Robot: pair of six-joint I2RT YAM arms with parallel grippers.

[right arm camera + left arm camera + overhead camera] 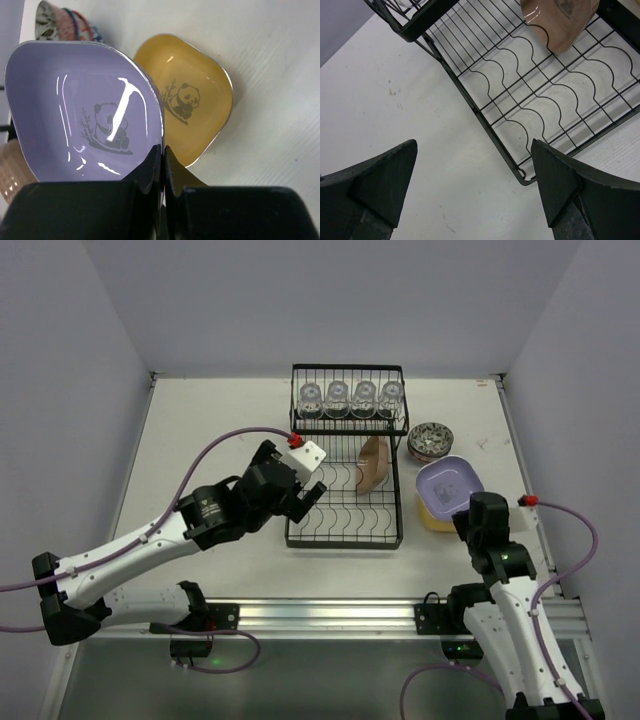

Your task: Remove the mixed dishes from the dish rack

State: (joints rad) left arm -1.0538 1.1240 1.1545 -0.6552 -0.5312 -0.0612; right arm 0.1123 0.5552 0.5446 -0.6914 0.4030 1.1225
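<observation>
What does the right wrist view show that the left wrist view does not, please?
Only the right wrist view shows the right hand shut on the rim of the purple plate, the yellow plate partly covered by it, and the stacked patterned bowls. Only the left wrist view shows the open left hand above a corner of the dish rack with its curved prongs. Both show the white table and the brown plate, though the right wrist view catches only a tan sliver that is probably it.
</observation>
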